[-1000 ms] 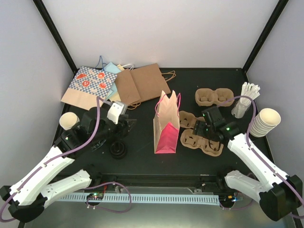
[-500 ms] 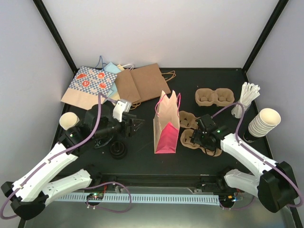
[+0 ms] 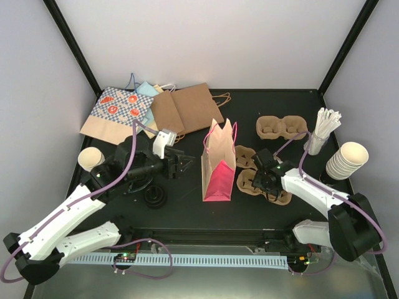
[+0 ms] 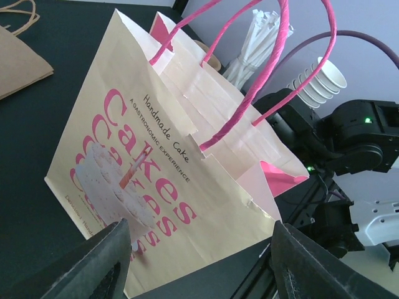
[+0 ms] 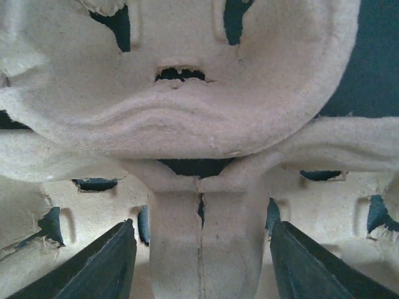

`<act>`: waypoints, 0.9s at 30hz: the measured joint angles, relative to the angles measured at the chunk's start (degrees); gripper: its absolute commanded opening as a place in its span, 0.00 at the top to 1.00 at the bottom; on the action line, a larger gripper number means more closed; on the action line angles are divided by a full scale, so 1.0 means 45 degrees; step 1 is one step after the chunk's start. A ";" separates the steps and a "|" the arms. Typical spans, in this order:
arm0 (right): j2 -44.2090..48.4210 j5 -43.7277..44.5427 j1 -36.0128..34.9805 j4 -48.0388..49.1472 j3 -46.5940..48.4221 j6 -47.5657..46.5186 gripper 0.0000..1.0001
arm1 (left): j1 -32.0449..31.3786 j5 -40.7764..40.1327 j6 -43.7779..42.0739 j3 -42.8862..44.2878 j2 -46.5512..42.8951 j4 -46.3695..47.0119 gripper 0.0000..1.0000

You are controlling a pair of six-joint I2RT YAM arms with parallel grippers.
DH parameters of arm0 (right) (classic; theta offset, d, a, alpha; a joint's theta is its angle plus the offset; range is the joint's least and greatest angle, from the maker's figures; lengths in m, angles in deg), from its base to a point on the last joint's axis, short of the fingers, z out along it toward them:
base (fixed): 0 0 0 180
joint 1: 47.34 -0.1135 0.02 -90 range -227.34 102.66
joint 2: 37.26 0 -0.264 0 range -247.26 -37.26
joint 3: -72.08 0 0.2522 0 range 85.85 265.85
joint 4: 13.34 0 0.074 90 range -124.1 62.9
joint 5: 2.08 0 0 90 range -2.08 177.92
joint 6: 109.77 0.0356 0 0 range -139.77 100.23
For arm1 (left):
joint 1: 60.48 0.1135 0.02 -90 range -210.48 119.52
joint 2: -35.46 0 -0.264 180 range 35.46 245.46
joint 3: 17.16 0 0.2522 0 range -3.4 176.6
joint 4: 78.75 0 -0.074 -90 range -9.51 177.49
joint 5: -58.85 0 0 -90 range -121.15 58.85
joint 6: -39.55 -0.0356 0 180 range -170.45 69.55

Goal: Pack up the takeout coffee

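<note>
Broadly, the black table [image 3: 187,208] carries all the packing stock. The largest upright item is the cream-and-pink paper gift bag [image 3: 218,165], standing mid-table with its mouth open and handles up. A pile of flat paper bags [image 3: 149,109] lies at back left. Just right of the gift bag sit brown moulded-pulp cup carriers [image 3: 283,194], with a second pulp carrier [image 3: 282,126] behind them. A stack of lidless cream paper cups [image 3: 346,161] stands at far right and a lone lidless cream cup [image 3: 90,159] at far left. A stack of black plastic lids [image 3: 154,196] sits by the left arm.

As for the takeout coffee, we find no lidded cream cup in any view, so we cannot say where it is.

The left gripper [image 3: 184,163] has its fingers wide apart and empty, and it faces the gift bag's printed side. The right gripper [image 3: 259,177] has its fingers apart, low over the near carriers and straddling a centre rib [image 5: 199,212]. Contact is unclear.

We judge that a capped cup is light, thin-walled and easily crushed, and that it spills if tilted. Take it gently around the wall below the lid rim and keep it upright.
</note>
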 measured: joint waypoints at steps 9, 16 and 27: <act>0.0301 -0.0010 -0.0049 -0.0121 0.0248 -0.0078 0.56 | -0.0019 0.0010 0.0049 0.0000 0.0005 0.0063 0.35; 0.1511 -0.0083 -0.0049 -0.0699 0.0554 -0.0136 0.56 | -0.0019 0.0010 0.0053 0.0000 0.0102 0.0087 0.35; 0.1525 -0.0423 -0.0053 -0.0879 0.0680 -0.0452 0.31 | -0.0019 0.0010 0.0121 0.0000 0.0306 0.0155 0.34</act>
